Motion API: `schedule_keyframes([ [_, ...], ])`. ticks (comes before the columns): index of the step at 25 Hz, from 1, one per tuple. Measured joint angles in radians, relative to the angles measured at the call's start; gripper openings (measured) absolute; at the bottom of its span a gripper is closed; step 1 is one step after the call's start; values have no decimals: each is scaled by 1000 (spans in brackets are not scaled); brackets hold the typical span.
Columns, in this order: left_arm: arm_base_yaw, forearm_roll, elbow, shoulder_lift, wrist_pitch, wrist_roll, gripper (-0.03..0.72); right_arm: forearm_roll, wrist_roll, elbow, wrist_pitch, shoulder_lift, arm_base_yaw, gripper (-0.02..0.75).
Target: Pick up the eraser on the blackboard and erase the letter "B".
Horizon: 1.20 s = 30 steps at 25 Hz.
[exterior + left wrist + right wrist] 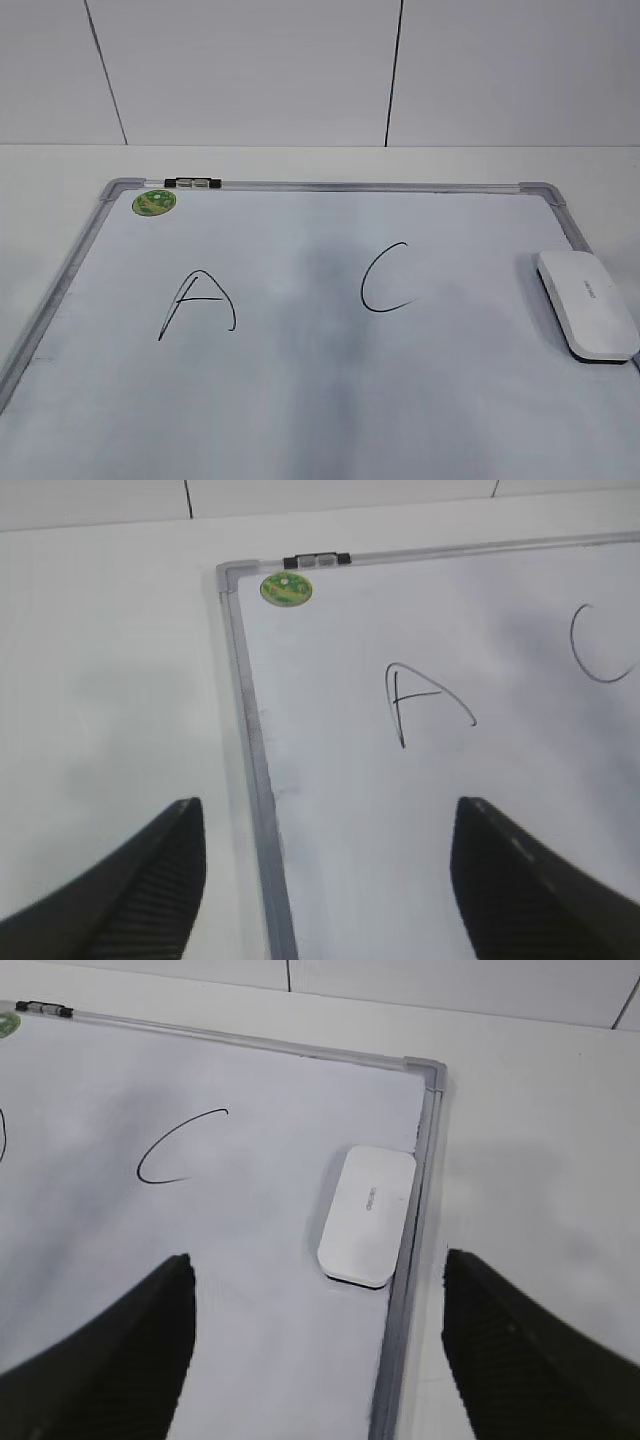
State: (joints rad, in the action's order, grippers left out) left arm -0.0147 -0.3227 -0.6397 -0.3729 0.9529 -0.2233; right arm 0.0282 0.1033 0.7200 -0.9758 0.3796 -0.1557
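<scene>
The blackboard is a white board with a grey frame lying flat on the table. The white eraser lies on it by the right frame; it also shows in the right wrist view. A black "A" and a black "C" are drawn on the board. No letter "B" shows between them; that area is smudged grey. My left gripper is open above the board's left frame. My right gripper is open above the board's right edge, short of the eraser. Neither gripper shows in the exterior view.
A small black-and-clear marker rests on the top frame next to a round green sticker. White table surface surrounds the board. A white panelled wall stands behind.
</scene>
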Motion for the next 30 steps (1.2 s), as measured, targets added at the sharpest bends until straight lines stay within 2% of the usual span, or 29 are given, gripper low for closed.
schedule_keyframes([
  [9,0,84,98,172,76,18,559,1,17,-111,-76,-268,0,595],
  [17,0,229,121,266,160,152,557,1,19,-151,-124,-380,0,594],
  [25,0,259,131,362,155,190,419,6,21,-198,-149,-396,0,594],
  [30,-2,261,133,362,155,192,398,7,2,-215,-164,-396,0,594],
])
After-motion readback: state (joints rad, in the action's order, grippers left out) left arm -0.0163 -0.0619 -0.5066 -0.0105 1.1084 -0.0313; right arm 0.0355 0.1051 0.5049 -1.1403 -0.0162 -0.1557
